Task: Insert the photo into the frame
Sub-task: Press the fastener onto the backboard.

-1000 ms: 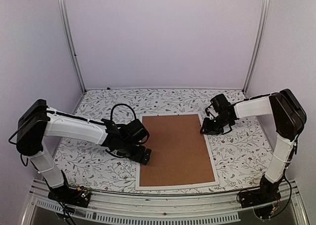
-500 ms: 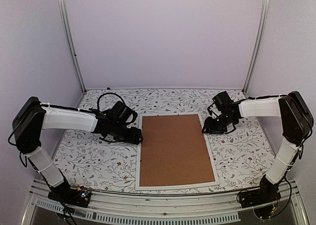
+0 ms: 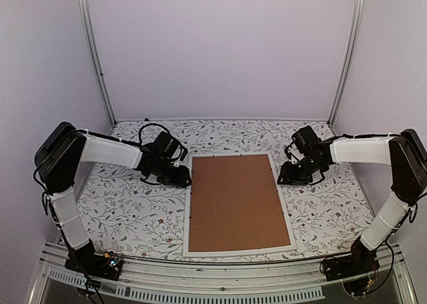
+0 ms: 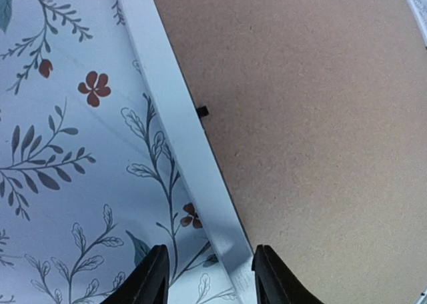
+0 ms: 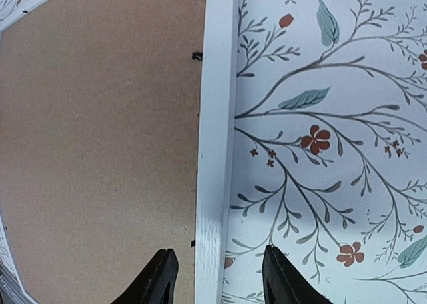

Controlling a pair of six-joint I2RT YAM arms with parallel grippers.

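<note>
The frame (image 3: 237, 251) lies flat on the table with a plain brown backing board (image 3: 237, 201) filling it. The photo is hidden. My left gripper (image 3: 181, 179) is low at the far part of the frame's left rail. In the left wrist view its jaws (image 4: 210, 277) stand open astride the white rail (image 4: 180, 131), with a gap on the outer side. My right gripper (image 3: 285, 178) is at the far part of the right rail. In its wrist view it (image 5: 220, 277) is open astride the rail (image 5: 217, 117), touching neither side.
The table wears a white cloth with a leaf and flower print (image 3: 127, 217). Small black tabs (image 4: 203, 111) (image 5: 197, 56) sit along the board's edges. Purple walls and metal posts (image 3: 93, 57) close in the back and sides.
My left gripper has slid from the near part of the frame's left rail to its far part and its jaws have narrowed. My right gripper shifted slightly and opened a little.
</note>
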